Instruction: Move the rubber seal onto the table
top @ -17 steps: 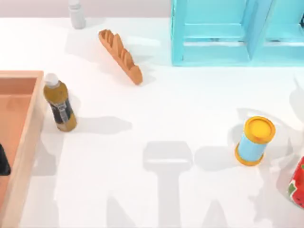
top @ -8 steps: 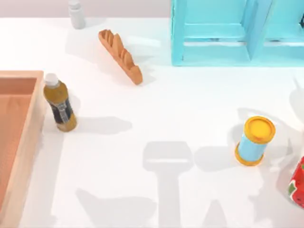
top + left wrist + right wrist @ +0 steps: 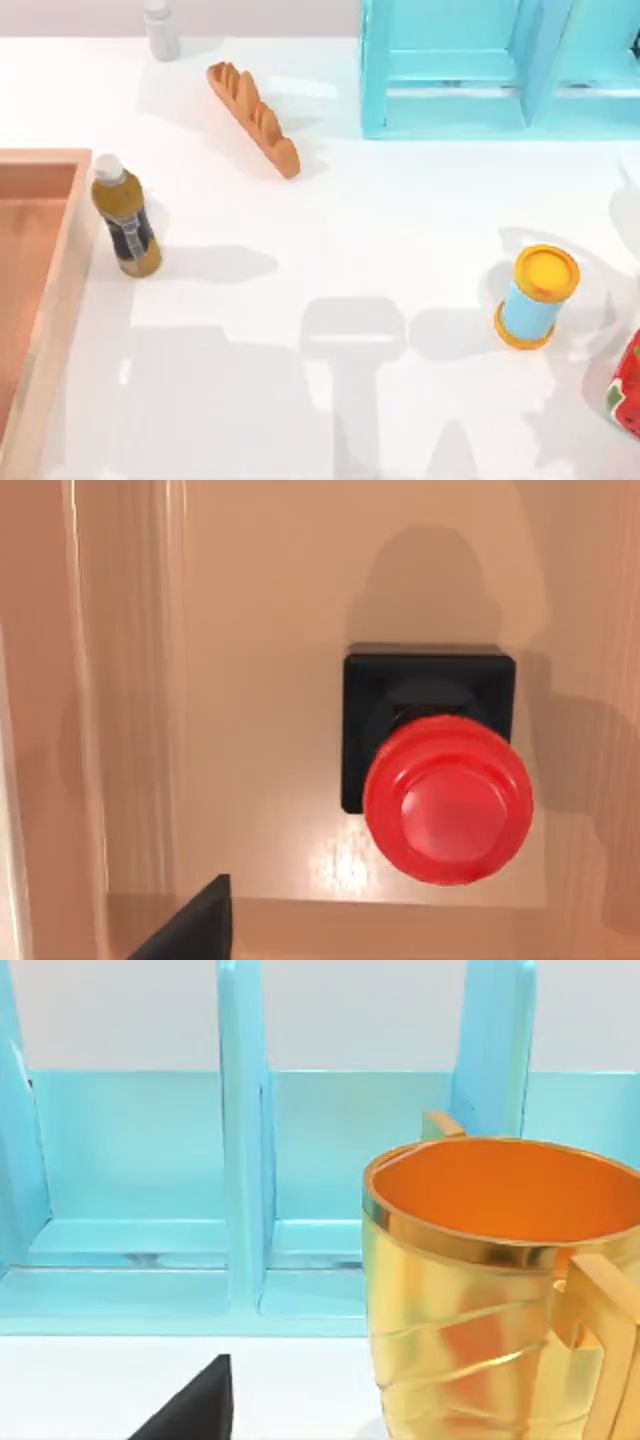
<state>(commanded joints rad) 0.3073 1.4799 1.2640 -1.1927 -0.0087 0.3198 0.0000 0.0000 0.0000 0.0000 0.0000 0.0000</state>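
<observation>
From above, the white table [image 3: 350, 230] carries a bottle [image 3: 125, 217] beside the wooden tray [image 3: 55, 300]. My left wrist camera looks down on the rubber seal [image 3: 435, 770], upright on the tray floor. My right wrist camera faces a golden cup [image 3: 500, 1290] and the blue shelf [image 3: 240, 1160]. I cannot tell either gripper's state.

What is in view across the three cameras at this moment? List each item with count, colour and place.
rubber seal: 1, black base with red knob, upright on the tray floor
tray: 1, tan wood, table's left edge
table: 1, white
bottle: 1, amber with white cap, beside the tray
bread: 1, orange-brown, rear centre
shelf unit: 1, light blue, rear right
can: 1, blue with yellow lid, right
strawberry container: 1, red, right edge
cup: 1, gold, before the shelf
grey-white bottle: 1, rear left
left gripper: black fingertip above the tray
right gripper: black fingertip near the cup
</observation>
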